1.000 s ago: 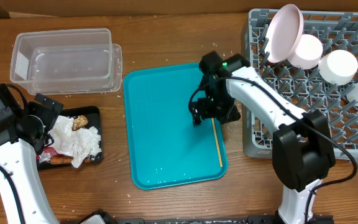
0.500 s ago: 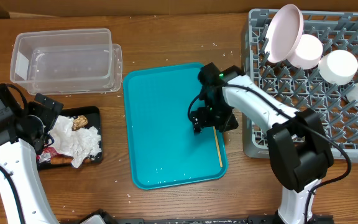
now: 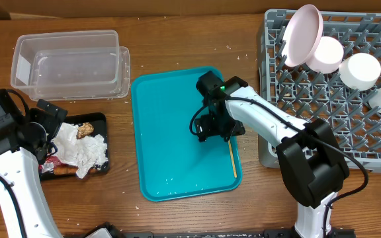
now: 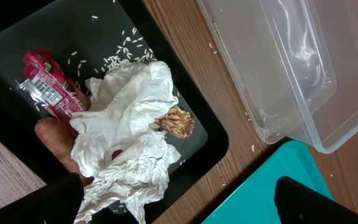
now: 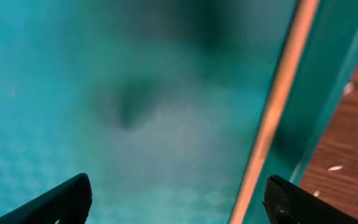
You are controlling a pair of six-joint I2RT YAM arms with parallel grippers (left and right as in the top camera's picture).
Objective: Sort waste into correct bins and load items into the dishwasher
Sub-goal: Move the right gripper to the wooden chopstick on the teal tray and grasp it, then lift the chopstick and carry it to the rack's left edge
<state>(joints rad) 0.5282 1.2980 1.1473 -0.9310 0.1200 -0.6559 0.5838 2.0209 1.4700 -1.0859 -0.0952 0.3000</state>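
The black bin tray point(image 3: 96, 121) holds crumpled white napkins point(image 3: 81, 151), a red wrapper point(image 4: 48, 90), a carrot point(image 4: 50, 138) and a brown food bit point(image 4: 176, 122). My left gripper point(image 3: 47, 123) hovers over its left end, open and empty, as the left wrist view point(image 4: 182, 208) shows. My right gripper point(image 3: 207, 127) is open and empty, low over the teal tray point(image 3: 164, 119). The thin wooden stick point(image 3: 231, 157) lies along that tray's right edge; in the right wrist view point(image 5: 272, 124) it runs between my fingers point(image 5: 179, 205), close to the right one. The grey dish rack point(image 3: 323, 99) holds a pink plate point(image 3: 303, 34) and white cups point(image 3: 361, 69).
A clear plastic container point(image 3: 71, 66) stands at the back left, behind the black tray. Rice grains are scattered in the black tray and on the wooden table. The dish rack's raised side stands close to the teal tray's right edge.
My right gripper has moved left and a little toward the front over the teal tray, staying open. The left arm and the waste have not moved.
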